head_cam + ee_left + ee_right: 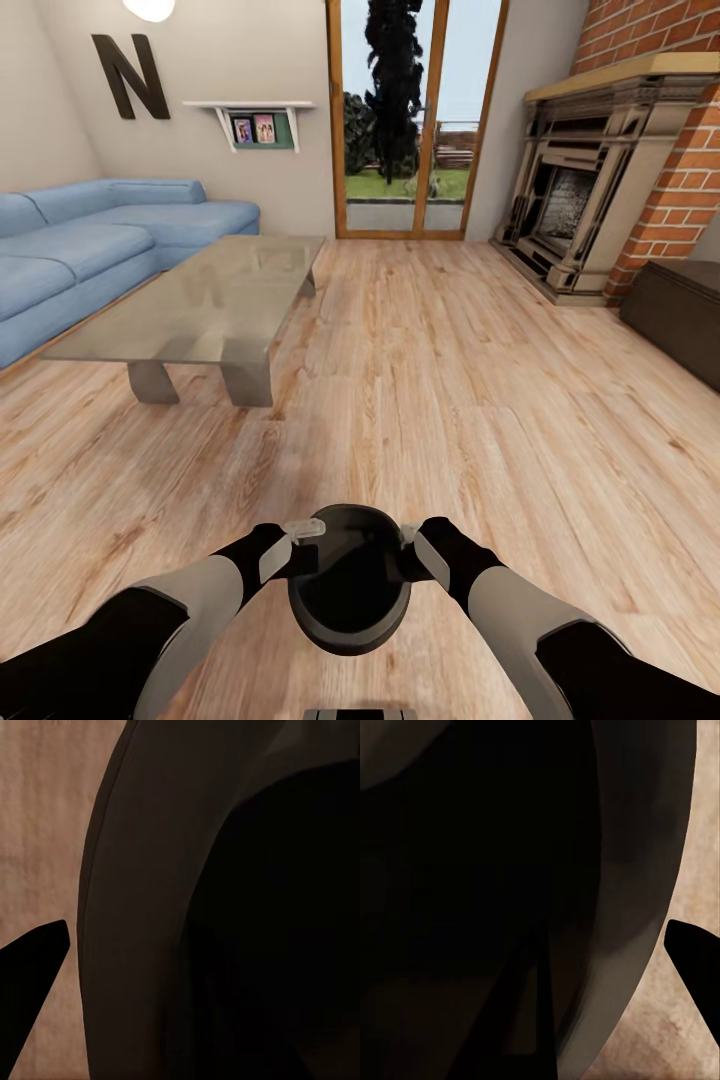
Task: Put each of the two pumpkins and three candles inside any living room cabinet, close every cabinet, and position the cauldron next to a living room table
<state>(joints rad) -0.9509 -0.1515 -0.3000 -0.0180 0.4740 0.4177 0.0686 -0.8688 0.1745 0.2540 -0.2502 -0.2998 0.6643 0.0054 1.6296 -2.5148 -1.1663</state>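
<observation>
Now: both arms carry the black cauldron (349, 592) above the floor | left gripper (296, 545) and right gripper (412, 550) each pinch its rim, sharing the load | table (200, 310) ahead-left, well apart

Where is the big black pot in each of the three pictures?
Head view: the cauldron sits low in the middle, between the left claw and the right claw.
Left wrist view: its dark rim and mouth cover most of the picture.
Right wrist view: its dark wall covers most of the picture.
Shared landmark: the wooden floor behind the pot in all three.
</observation>
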